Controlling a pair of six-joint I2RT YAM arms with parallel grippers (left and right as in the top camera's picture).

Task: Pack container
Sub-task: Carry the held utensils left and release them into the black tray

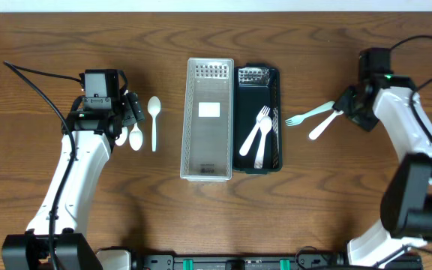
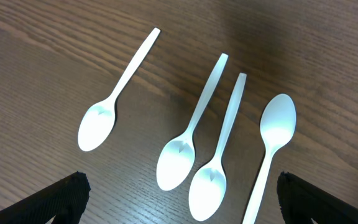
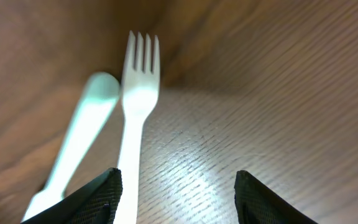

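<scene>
black container (image 1: 276, 90) sat mid-counter (image 1: 51, 37), just right of the clear lid (image 1: 208, 120), with a fork and a spoon (image 1: 255, 129) inside. left gripper (image 2: 179, 199) hovered over four white spoons (image 2: 179, 158) on the left, jaws spread, nothing between them. right gripper (image 3: 176, 186) was over a fork (image 3: 135, 106) and spoon (image 3: 82, 130) on the right, jaws spread.

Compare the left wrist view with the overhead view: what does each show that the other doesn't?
Only the left wrist view shows four spoons laid out apart on the table. Only the overhead view shows the clear bin, the black tray holding cutlery, both arms, and the right gripper by a fork. Both show the wooden table and spoons by the left gripper.
</scene>
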